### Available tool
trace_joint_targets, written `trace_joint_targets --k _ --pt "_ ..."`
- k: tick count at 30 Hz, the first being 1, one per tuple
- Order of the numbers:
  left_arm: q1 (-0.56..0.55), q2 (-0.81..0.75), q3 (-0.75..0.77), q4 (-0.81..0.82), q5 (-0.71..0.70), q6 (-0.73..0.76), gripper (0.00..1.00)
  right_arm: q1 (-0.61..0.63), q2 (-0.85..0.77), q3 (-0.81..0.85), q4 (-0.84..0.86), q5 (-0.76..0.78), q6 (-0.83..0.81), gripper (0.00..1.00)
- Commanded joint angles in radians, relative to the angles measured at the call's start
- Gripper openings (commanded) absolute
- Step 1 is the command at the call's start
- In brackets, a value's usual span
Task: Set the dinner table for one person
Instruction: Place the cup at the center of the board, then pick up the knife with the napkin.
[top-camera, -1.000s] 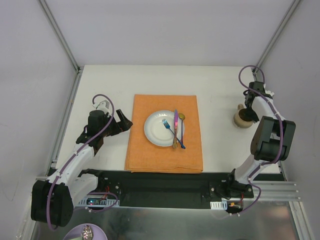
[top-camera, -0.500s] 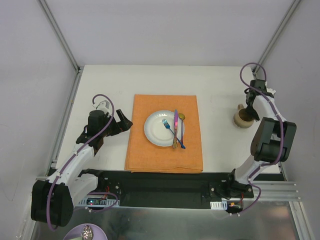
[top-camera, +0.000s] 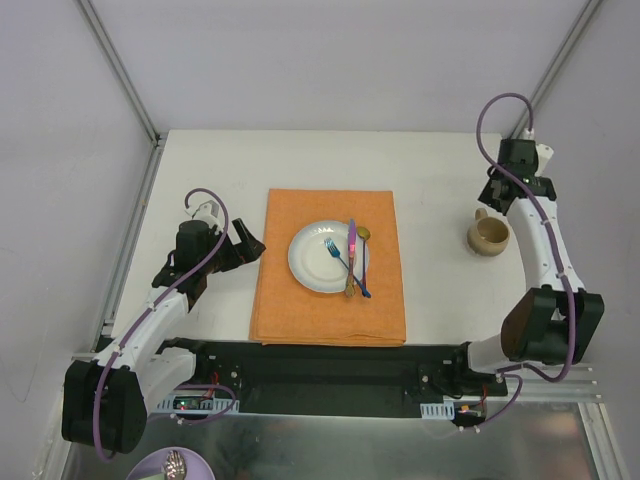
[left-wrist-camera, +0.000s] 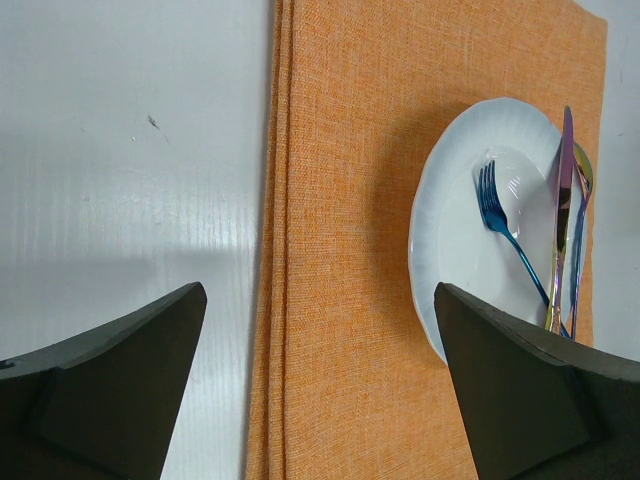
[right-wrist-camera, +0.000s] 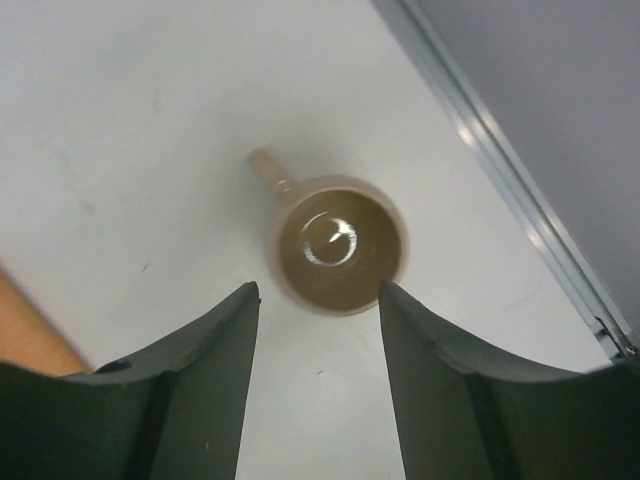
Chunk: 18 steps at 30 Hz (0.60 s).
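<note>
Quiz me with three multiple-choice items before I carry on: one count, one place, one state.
1. How many pieces of cutlery lie on the plate?
A one
B two
C three

2. Where does the mug stand relative to the placemat?
A on it
B off it, on the bare dinner table to its right
C tucked under it

3. What is the state of the right tool?
A open above the mug, holding nothing
B shut on the mug's handle
C shut on a fork

Answers:
1 C: a blue fork, a pink knife and a gold spoon rest across the plate.
2 B: white tabletop shows all around the mug.
3 A: the right wrist view shows both fingers spread apart, with the upright mug below and clear of them.
</note>
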Motion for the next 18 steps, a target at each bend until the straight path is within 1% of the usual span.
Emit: trace_joint_targets --k 1,3,4,6,7,14,18 --pt "-0.011 -0.018 0.010 0.009 -0.023 0.007 0.99 0.131 -0.055 0.020 -0.037 -0.135 -0.020 0.56" --pt "-0.011 -0.023 0.012 0.006 -0.024 0.008 0.99 0.191 -0.064 0.014 -0.033 -0.141 -0.026 0.57" --pt "-0.011 -0.026 0.012 0.005 -0.026 0.010 0.99 0.250 -0.064 0.015 -0.033 -0.142 -0.032 0.57" --pt "-0.011 -0.029 0.010 0.002 -0.029 0.010 0.99 0.303 -0.052 0.003 -0.028 -0.152 -0.035 0.59" --pt "-0.011 -0.030 0.007 0.000 -0.030 0.010 0.99 0.352 -0.047 -0.005 -0.025 -0.153 -0.034 0.59" --pt "-0.011 -0.046 -0.002 -0.007 -0.037 0.013 0.99 0.539 0.013 -0.064 0.018 -0.156 -0.007 0.61" --pt "-0.011 -0.041 -0.001 -0.009 -0.043 0.015 0.99 0.643 0.054 -0.071 0.013 -0.129 0.012 0.61"
